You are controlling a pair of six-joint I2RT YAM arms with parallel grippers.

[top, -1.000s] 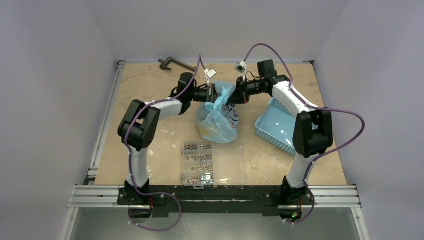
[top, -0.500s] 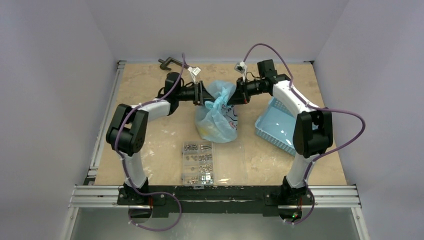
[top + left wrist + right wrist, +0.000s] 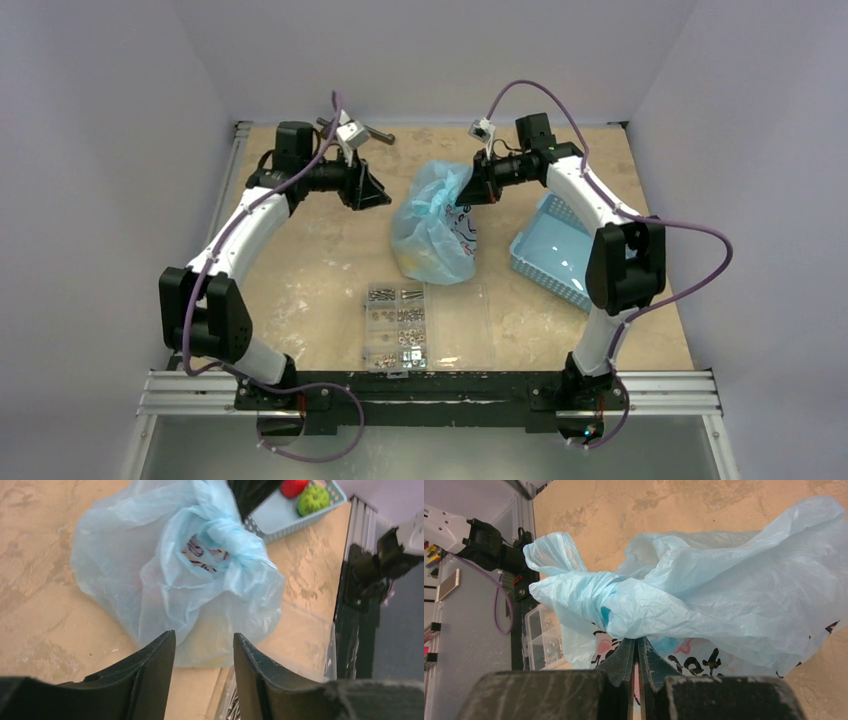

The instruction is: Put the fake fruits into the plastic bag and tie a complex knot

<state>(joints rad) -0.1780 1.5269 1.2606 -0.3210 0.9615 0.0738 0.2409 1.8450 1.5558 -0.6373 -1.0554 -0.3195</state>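
1. Right claw (image 3: 636, 656) first: its jaws are pinched tight on a fold of the plastic bag (image 3: 734, 590), just below the knot (image 3: 589, 597). The thin blue film bulges over the fingertips.
2. The left claw (image 3: 204, 672) stands part-way apart with nothing between its fingers. Through that gap my wrist camera looks straight at the bag, and the claw is clear of it.
3. From overhead I see the left claw left of the middle of the tabletop (image 3: 300, 270), just clear of the bag. The right claw meets the bag's top from the right.
4. The bag stands about mid-tabletop, a little toward the far edge. Its handles are bunched into the twisted knot, with a loose end sticking out sideways.
5. Low in the bag a yellowish shape (image 3: 210, 640) shows through the film. It may be the lemon, but the plastic is too cloudy for me to say.
6. A red fruit (image 3: 292, 486) and a green fruit (image 3: 314, 497) lie in the blue basket (image 3: 555, 250) by the right edge, outside the bag.
7. A clear box of screws (image 3: 400, 325) lies toward the near edge, in front of the bag.
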